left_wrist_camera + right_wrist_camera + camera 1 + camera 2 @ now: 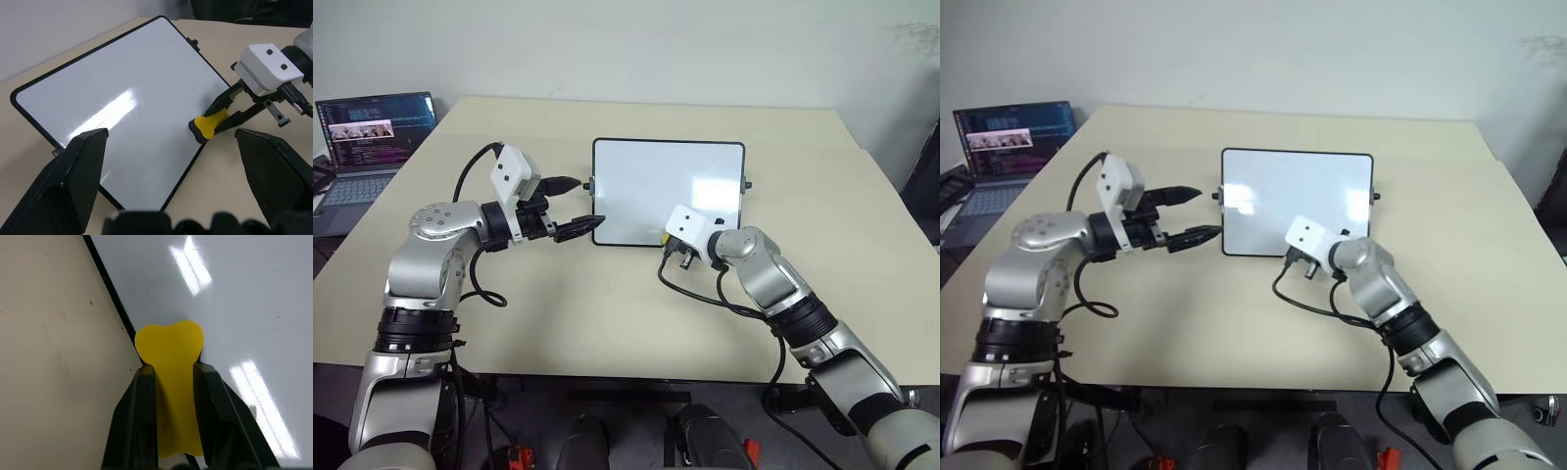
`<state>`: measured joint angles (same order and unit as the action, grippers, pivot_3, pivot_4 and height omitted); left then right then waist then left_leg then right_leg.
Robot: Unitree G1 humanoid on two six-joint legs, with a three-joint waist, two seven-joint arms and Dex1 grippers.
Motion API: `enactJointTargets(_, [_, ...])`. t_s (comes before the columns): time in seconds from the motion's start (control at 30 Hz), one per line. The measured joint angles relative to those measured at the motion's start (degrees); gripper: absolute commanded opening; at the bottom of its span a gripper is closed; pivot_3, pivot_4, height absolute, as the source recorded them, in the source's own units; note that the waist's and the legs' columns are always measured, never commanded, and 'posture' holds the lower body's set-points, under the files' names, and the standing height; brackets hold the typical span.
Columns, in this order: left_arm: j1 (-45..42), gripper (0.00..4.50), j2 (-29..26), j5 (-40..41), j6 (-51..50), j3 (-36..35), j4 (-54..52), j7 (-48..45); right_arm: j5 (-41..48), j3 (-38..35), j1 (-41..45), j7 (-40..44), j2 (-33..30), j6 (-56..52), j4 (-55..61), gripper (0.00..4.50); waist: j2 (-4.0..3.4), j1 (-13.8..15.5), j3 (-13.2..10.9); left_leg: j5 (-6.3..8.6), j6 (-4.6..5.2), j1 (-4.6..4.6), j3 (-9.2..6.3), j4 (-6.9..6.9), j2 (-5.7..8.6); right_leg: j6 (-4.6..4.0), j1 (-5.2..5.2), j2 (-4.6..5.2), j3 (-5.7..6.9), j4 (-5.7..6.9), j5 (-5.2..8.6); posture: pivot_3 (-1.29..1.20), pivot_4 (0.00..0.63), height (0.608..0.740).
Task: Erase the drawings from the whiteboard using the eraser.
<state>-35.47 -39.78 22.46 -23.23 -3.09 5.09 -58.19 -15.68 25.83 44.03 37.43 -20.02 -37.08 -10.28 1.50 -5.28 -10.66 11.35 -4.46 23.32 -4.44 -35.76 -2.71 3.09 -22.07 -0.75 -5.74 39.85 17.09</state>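
White and glossy, the small black-framed rectangular whiteboard (656, 186) lies flat on the beige table (607, 323), its surface seemingly bare of marks. The right gripper (171, 387) clamps the small yellow eraser (208, 126), whose tip rests at the board's near edge. The left gripper (582, 223) stands wide beside the board's left edge, empty.

Scene was bright, evenly lit from overhead. Ceiling lights glared in streaks on glossy whiteboard (122, 107). Shadows on bench (607, 323) were soft, faint. Head views were sharp, slightly bowed at edges. Left claw (171, 186) fingers (73, 181) loomed dark, out of focus in left wrist view.
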Motion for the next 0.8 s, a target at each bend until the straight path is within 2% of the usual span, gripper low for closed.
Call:
enactJointTargets(0.2, [-0.04,4.5,0.0,0.07,0.0,0.0,-0.01,-0.24,2.64,-4.26,0.74,2.07,-2.83,-3.83,2.32,0.67,-0.05,0.7,-0.09,0.0,0.0,0.26,-0.01,-0.02,0.01,0.0,-0.2,0.02,0.03,-0.03,0.0,0.0,0.15,0.74])
enactJointTargets(0.37, [-1.15,4.5,2.07,1.19,-0.43,1.22,-0.31,-2.37,13.04,-16.83,0.81,9.3,-9.56,-11.9,15.56,0.67,-0.22,1.52,-0.28,0.05,-0.04,0.71,-0.1,0.17,0.0,0.02,-0.36,0.03,0.17,-0.62,-0.04,0.0,0.15,0.74])
enactJointTargets(0.47, [-2.61,4.5,4.58,1.33,-0.43,3.9,-0.97,-3.65,17.94,-24.35,1.29,10.4,-14.1,-18.27,19.7,0.67,-0.22,2.07,-0.28,0.1,-0.11,0.74,-0.07,0.49,0.07,-0.18,-0.36,0.14,0.2,-0.88,-0.12,0.0,0.15,0.74])
enactJointTargets(0.6, [-4.02,4.5,9.7,0.72,0.12,8.71,-1.09,-5.0,19.67,-36.24,1.2,6.37,-21.37,-23.86,17.07,0.67,-0.21,3.12,-0.28,0.17,-0.12,0.74,-0.05,0.8,0.2,-0.28,-0.37,0.3,0.28,-1.01,0.13,0.0,0.15,0.74])
enactJointTargets(0.67, [-4.6,4.5,12.58,0.18,0.51,11.54,-0.98,-5.62,19.09,-38.71,-0.6,3.92,-24.34,-24.58,14.28,0.67,-0.21,3.42,-0.27,0.21,-0.09,0.73,-0.01,0.84,0.2,-0.33,-0.37,0.31,0.29,-1.02,0.21,0.0,0.15,0.74])
enactJointTargets(0.8, [-6.7,4.5,17.04,-1.67,3.4,14.23,3.35,-6.57,19.22,-40.28,-6.17,0.38,-24.82,-25.76,8.87,0.67,-0.23,2.96,-0.27,0.23,-0.04,0.63,0.13,0.86,0.18,-0.36,-0.38,0.3,0.19,-0.91,0.24,0.0,0.15,0.74])
